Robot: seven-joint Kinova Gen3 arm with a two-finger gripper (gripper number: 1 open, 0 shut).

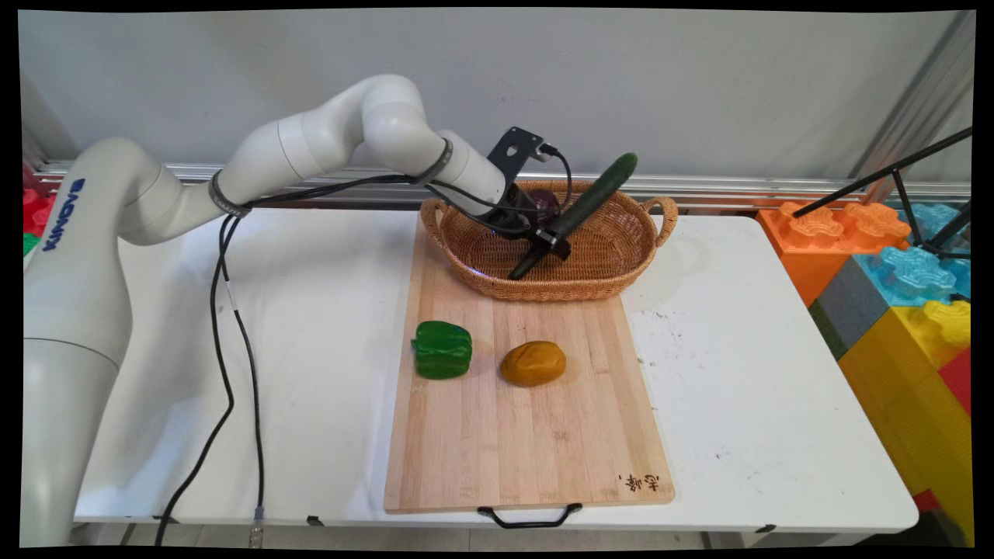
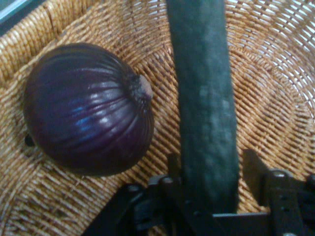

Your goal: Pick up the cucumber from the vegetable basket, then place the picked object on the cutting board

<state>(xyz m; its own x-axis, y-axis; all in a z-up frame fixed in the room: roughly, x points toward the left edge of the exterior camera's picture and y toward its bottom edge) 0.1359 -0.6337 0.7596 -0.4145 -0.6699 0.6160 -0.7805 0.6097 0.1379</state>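
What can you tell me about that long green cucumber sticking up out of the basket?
The cucumber is long, dark green and dull-skinned, with faint pale speckles in the hand view. It stands tilted, its lower end down inside the wicker basket and its upper end poking above the rim toward the wall. The black gripper has it between its fingers near the lower end. A red onion lies beside it in the basket; they do not touch.
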